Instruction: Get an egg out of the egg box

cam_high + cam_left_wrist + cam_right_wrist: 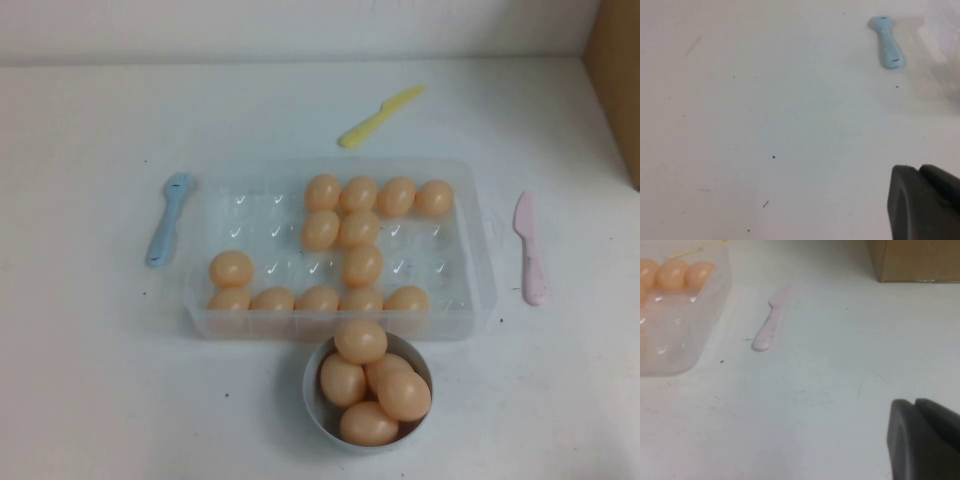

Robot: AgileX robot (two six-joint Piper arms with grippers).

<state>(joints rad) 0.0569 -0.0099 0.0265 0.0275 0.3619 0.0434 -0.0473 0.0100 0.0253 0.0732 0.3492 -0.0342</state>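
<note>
The right gripper (925, 440) hovers over bare table with its fingers pressed together, holding nothing; the pink plastic knife (771, 320) lies ahead of it, and beyond that the egg box (710, 315) with peach eggs (672, 274). The left gripper (925, 205) hangs over bare table near the blue fork (886, 42); its fingers are closed.

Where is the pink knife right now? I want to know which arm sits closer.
In the high view the pink knife lies on the table's right side, just beside the egg box, nearer the right gripper.
</note>
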